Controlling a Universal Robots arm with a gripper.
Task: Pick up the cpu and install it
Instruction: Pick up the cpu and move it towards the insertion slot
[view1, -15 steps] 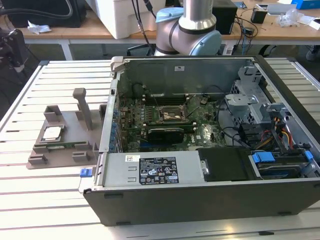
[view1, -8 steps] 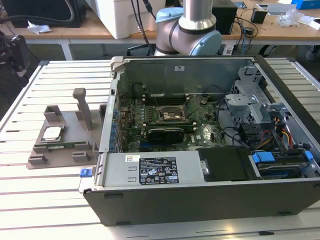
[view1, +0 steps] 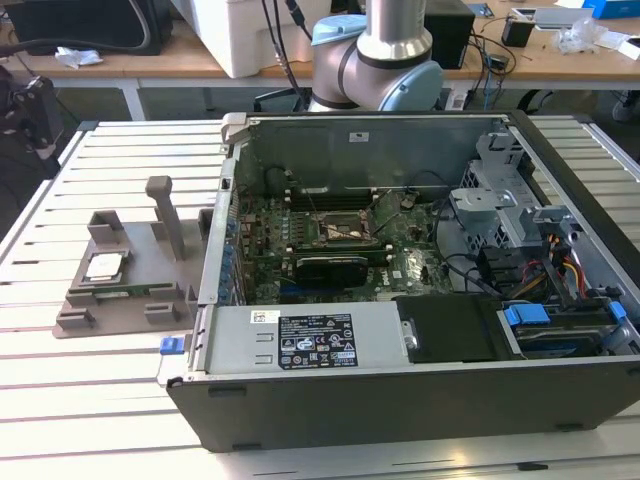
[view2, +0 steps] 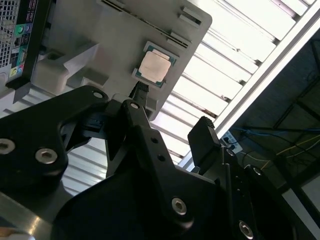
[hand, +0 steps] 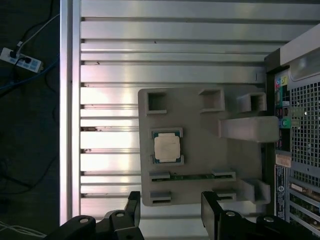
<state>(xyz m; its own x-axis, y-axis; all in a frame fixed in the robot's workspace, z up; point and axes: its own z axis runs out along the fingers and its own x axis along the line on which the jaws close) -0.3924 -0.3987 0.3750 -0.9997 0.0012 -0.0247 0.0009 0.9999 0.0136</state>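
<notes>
The gripper (hand: 172, 217) is seen in both wrist views with its two black fingers (hand: 212, 210) spread wide apart, and nothing is held between them. It is poised over the slatted metal table (hand: 110, 75) at one edge of the grey holder tray (hand: 200, 145). The cpu (hand: 166, 147) is seated flat in a square recess of that tray, silver top upward, and is well clear of the fingertips. A thin green strip (hand: 192, 176), possibly a memory module, is lodged on edge between two slots just beside the cpu, on the side nearer the gripper. An upright grey post (view1: 165, 215) is carried by the tray on its side nearer the computer case (view1: 400, 400). In the exterior view the case is laid open on the table at the tray's right, almost touching it. The motherboard socket (view1: 340, 230) is exposed in the middle of the green board inside. Behind the case, part of the arm (view1: 385, 50) is seen, and beyond it a cluttered desk (view1: 150, 62).
</notes>
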